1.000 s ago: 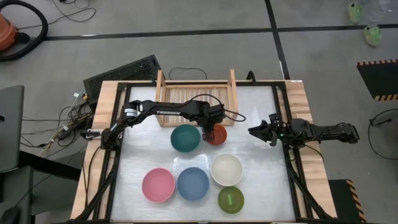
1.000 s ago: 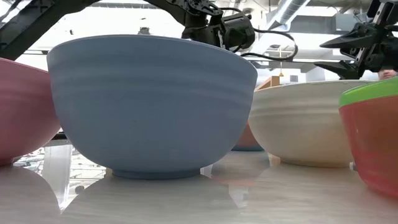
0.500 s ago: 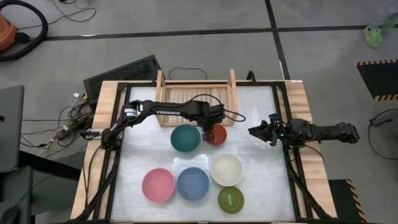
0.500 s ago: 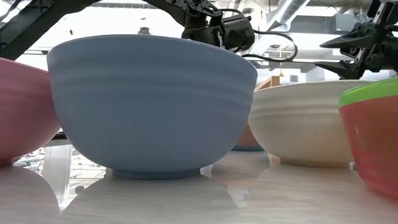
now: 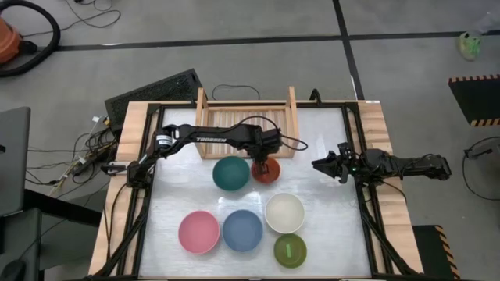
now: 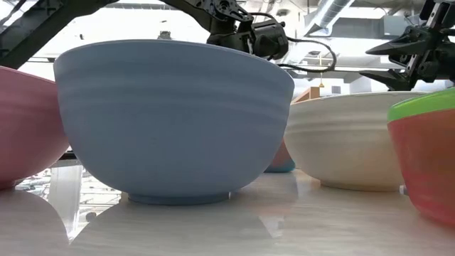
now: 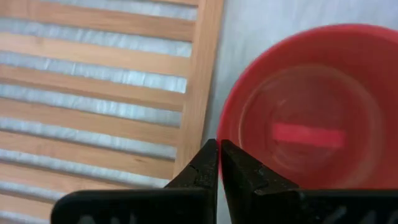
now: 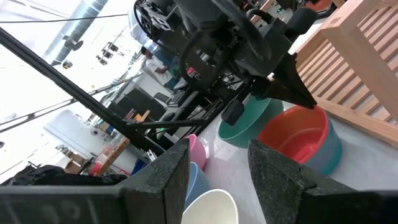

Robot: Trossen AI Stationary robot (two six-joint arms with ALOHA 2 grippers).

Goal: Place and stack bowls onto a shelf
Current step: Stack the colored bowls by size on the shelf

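**Inspector:** Grey floor surrounds a white tabletop (image 5: 195,199) framed in black and edged with wood. State the shelf's position.

**Assistant:** The wooden shelf (image 5: 247,117) stands at the far edge of the table, centred, its slatted base bare.

**Inspector:** And the bowls?

**Assistant:** Six are visible. The teal bowl (image 5: 232,172) sits just in front of the shelf, with the red-orange bowl (image 5: 266,169) close on its right. Nearer the front, the pink bowl (image 5: 198,232) and blue bowl (image 5: 243,229) stand side by side, with the cream-white bowl (image 5: 284,212) to their right. The olive-green bowl (image 5: 290,250) is nearest the front edge.

**Inspector:** Left arm?

**Assistant:** It reaches across from the left. The left gripper (image 7: 219,163) is clenched on the red-orange bowl's rim, at the side next to the shelf's front board; the fingers pinch the wall between them.

**Inspector:** Right arm?

**Assistant:** It waits at the table's right edge, level with the red-orange bowl. The right gripper (image 8: 219,163) is released, fingers spread, holding nothing.
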